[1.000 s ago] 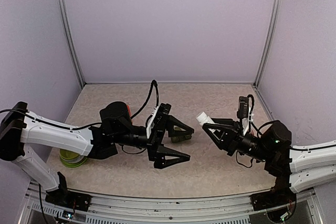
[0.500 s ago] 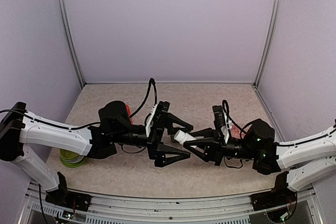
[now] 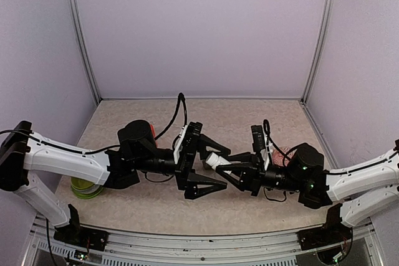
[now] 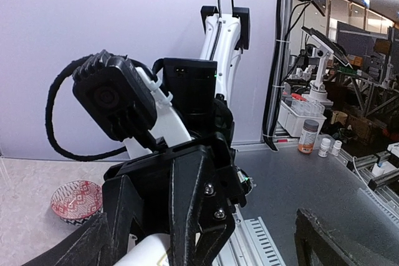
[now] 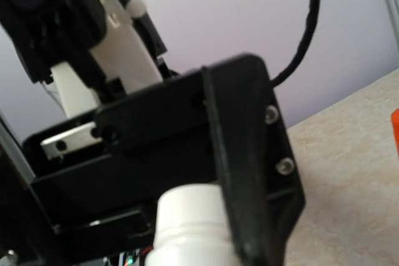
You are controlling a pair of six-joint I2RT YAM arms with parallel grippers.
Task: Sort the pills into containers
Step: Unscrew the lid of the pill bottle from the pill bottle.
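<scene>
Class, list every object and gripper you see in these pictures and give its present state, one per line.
Left gripper: open, holding nothing.
Right gripper: shut on the white bottle.
White bottle: held sideways, cap end toward the left gripper.
Green bowl: on the table, partly hidden by the left arm.
Patterned bowl: upright on the table.
Red bottle: mostly hidden; state unclear.

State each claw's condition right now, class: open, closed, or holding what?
Left claw: open wide, gripping nothing.
Right claw: closed on a white bottle.
</scene>
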